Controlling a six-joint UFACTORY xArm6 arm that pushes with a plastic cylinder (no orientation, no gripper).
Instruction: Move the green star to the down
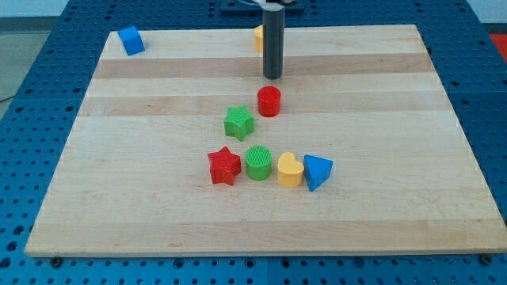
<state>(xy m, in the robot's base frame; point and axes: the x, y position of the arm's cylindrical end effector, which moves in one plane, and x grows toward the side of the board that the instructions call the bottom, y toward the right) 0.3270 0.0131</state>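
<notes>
On the pale wooden worktop (158, 214), my tip (272, 77), a plain rod with no pincer to open or close, stands toward the top edge, well above-right of the green star-shaped block (238, 123) near the centre.

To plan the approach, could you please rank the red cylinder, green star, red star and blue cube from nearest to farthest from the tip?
From my tip:
1. Red cylinder, just below.
2. Green star, lower left.
3. Red star, bottom row's left end.
4. Blue cube, top-left corner.
</notes>
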